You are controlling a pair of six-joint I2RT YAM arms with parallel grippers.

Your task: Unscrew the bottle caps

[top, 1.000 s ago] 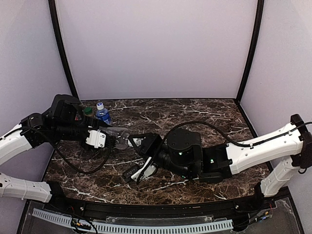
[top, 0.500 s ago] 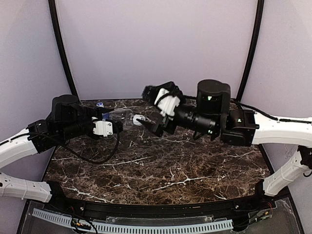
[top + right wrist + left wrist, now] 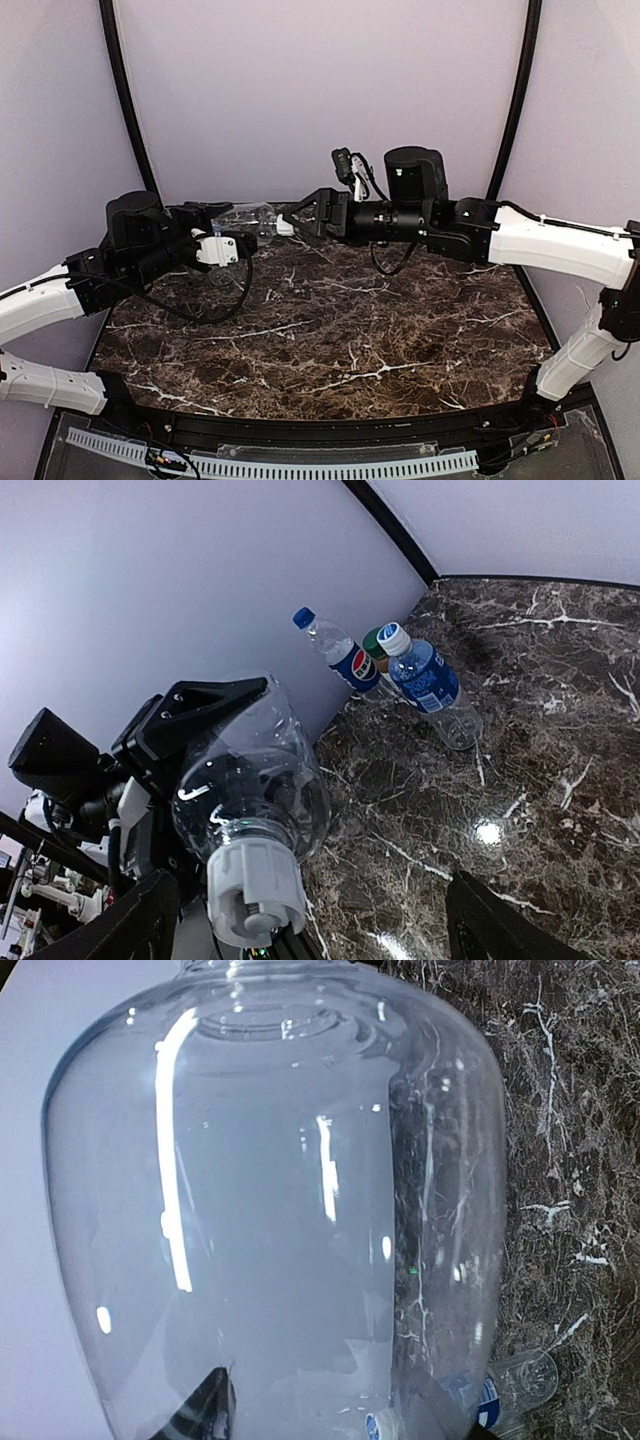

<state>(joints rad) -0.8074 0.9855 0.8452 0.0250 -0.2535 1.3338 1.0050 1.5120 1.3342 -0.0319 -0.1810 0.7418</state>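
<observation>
The left gripper [image 3: 236,230] is closed partway around the body of the unlabelled clear bottle [image 3: 255,780] and holds it on its side in the air above the back left of the marble table [image 3: 400,340]. The right gripper [image 3: 298,220] stands wide open at the bottle's neck end. Its fingers [image 3: 150,920] are spread to either side of the white cap [image 3: 255,890], which sits on the bottle, and they do not touch it.
</observation>
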